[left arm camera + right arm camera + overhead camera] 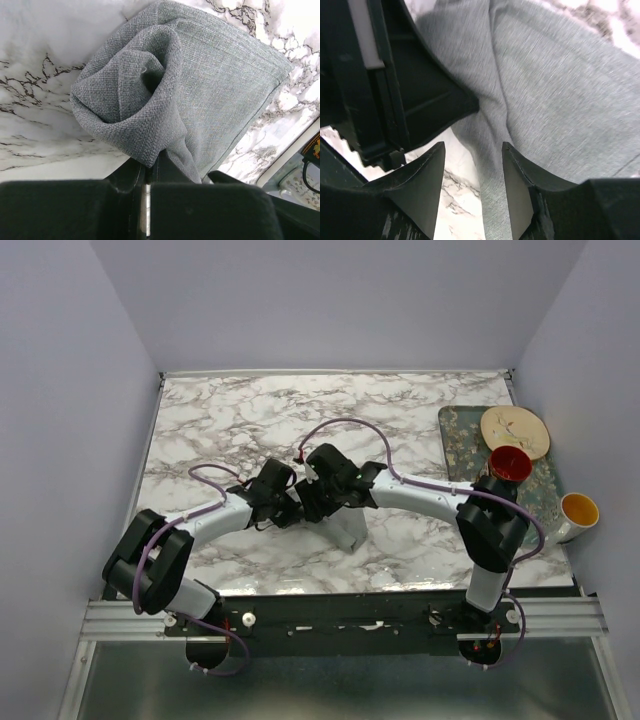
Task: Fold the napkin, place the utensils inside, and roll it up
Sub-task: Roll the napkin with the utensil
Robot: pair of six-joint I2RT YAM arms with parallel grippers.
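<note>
Marble table (400, 420), lavender walls. The napkin (200, 85) lies at table centre, bunched, not flat. Left pincer (150, 172) is clamped on a gathered corner. Right pincer (472, 170) stands with jaws apart, a cloth edge between them, ungripped. Judged step: folding. Next move calls for squaring the cloth. No utensils visible. Patterned tray (455, 440) with plate (514, 428) and red cup (509, 463) sits well right. The wrists crowd each other.

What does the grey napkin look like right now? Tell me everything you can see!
The napkin is soft, grey-green woven cloth. It is folded into layers, and one end is bunched and curled into a loose roll. The marble table shows beneath it. The left arm's fingers pinch its bunched end tightly. The right arm's fingers stand open, with a strip of the cloth running between them.
</note>
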